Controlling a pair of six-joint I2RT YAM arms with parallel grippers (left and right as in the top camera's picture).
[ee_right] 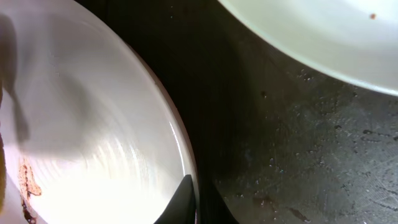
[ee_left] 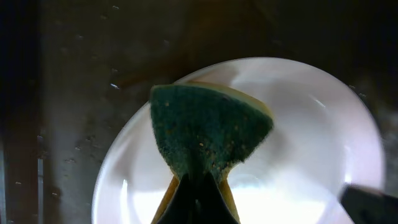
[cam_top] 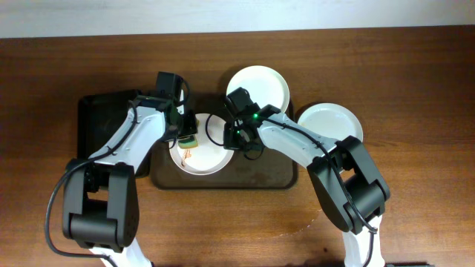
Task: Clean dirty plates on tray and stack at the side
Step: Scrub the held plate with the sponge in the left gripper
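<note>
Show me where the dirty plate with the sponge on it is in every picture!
Overhead: the dirty plate sits mid-picture, on the dark tray's left half.
Left wrist: the plate fills the lower middle, under the sponge.
Right wrist: the plate fills the left side.
Shared landmark: the dark tray beneath it.

In the overhead view we see even, bright light from above. The table [cam_top: 415, 59] is sharp, the arms cast soft shadows, and the white plates [cam_top: 257, 87] look nearly washed out. Both wrist views are dim. In the left one the sponge [ee_left: 208, 130] is crisp, and the smeared plate [ee_left: 323, 137] glares low down. In the right one glare pools on that plate [ee_right: 93, 124], a grey shadow crosses it, and the tray [ee_right: 298, 149] lies dark.
</note>
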